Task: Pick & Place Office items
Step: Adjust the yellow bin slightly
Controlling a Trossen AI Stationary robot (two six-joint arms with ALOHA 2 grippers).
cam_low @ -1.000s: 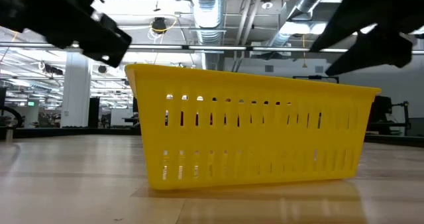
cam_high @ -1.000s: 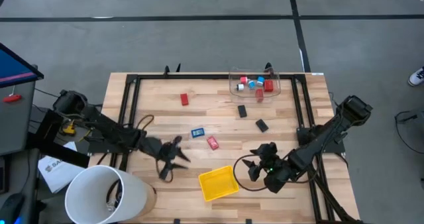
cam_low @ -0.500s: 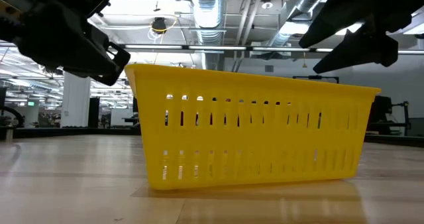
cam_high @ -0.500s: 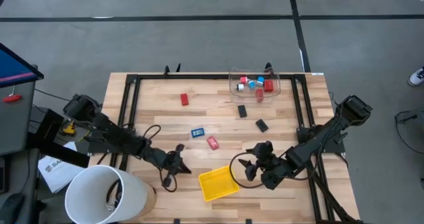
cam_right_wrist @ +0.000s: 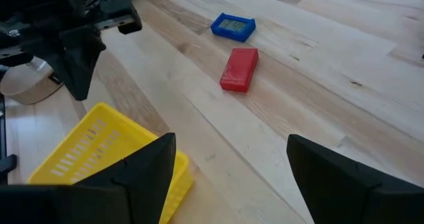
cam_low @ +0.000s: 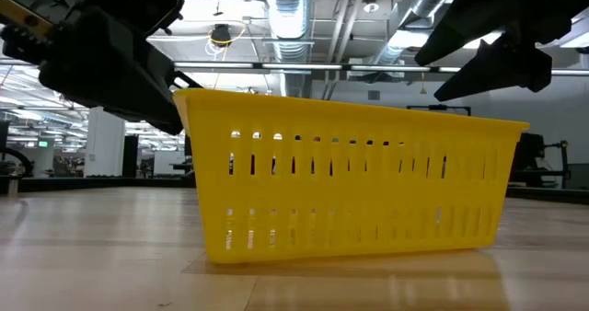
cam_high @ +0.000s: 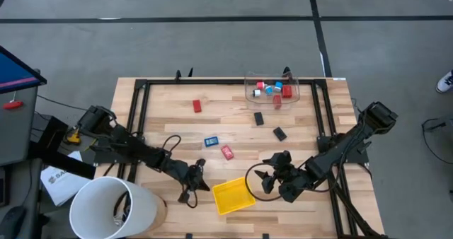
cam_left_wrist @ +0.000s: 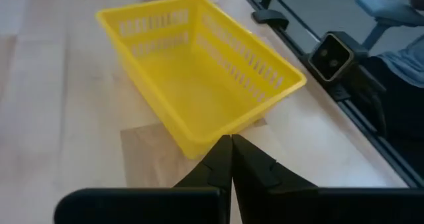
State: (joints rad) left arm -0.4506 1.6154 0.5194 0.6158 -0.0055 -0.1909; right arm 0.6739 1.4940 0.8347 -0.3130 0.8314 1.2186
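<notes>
Meanwhile both grippers flank the empty yellow tray (cam_high: pixel 233 196).

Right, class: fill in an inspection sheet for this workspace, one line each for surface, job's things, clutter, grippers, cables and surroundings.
Surface: wooden table, black frame on top.
Job's things: red piece, blue piece, red piece and two black pieces loose on the table; several more in the clear box. Yellow tray holds nothing.
Clutter: white bucket at the table's near left corner.
Grippers: left gripper shut, holding nothing, beside the tray; right gripper open, on the tray's other side.
Cables: loops along both arms.
Surroundings: grey floor; a shoe at the right edge.
</notes>
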